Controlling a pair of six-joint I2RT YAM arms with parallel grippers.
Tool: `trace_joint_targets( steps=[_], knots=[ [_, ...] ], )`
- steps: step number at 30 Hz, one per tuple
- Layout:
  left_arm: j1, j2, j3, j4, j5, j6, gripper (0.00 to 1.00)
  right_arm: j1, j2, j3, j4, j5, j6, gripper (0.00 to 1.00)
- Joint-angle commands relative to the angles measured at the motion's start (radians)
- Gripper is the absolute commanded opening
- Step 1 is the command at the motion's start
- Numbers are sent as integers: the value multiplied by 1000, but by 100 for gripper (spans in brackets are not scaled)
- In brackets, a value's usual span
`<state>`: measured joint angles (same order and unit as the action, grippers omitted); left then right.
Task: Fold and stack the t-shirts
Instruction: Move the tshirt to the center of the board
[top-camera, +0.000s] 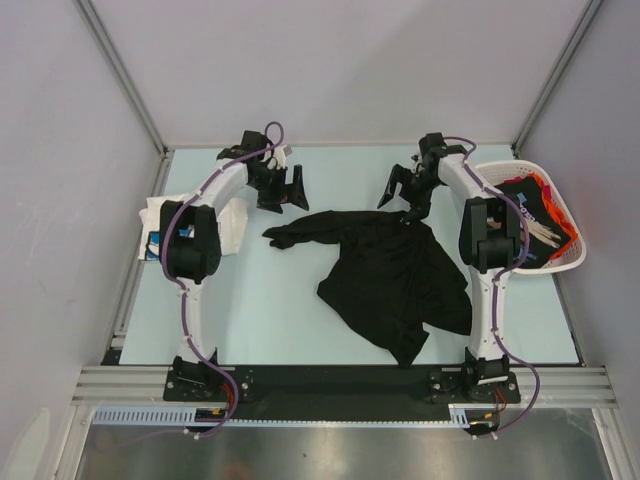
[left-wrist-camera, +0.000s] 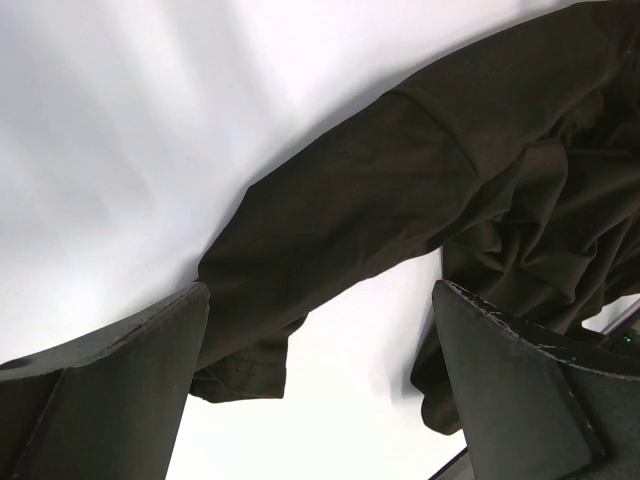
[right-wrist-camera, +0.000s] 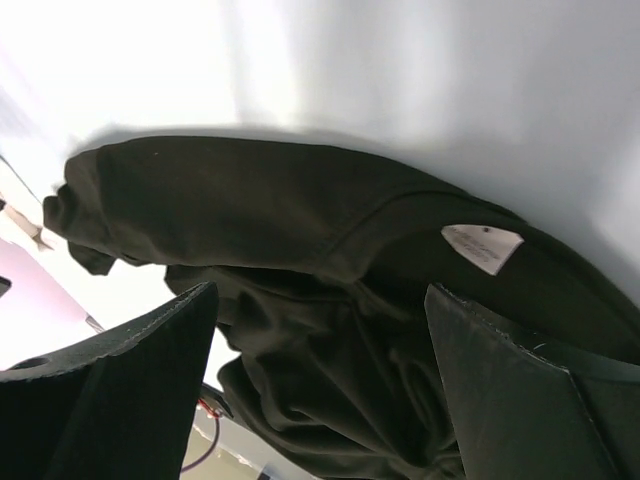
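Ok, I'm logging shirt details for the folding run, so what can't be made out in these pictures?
Top view: left arm crosses the white t-shirt; print unreadable.
Top view: right arm overlaps the basket; the t-shirts inside can't be counted.
Right wrist view: label on the black t-shirt, text too small.

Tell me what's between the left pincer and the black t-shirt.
Nothing: the top view shows only bare table between the left pincer and the black t-shirt.
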<state>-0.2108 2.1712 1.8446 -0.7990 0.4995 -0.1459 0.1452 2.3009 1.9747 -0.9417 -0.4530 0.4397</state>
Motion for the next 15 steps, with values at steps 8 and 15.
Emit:
trace_joint_targets(
  steps=[8,15],
  knots=[
    [5,-42,-13,-8,-7,29,100,34,90,7,142,-58,48,82],
    [5,-80,-60,4,-6,37,100,77,247,245,161,-99,99,12]
  ],
)
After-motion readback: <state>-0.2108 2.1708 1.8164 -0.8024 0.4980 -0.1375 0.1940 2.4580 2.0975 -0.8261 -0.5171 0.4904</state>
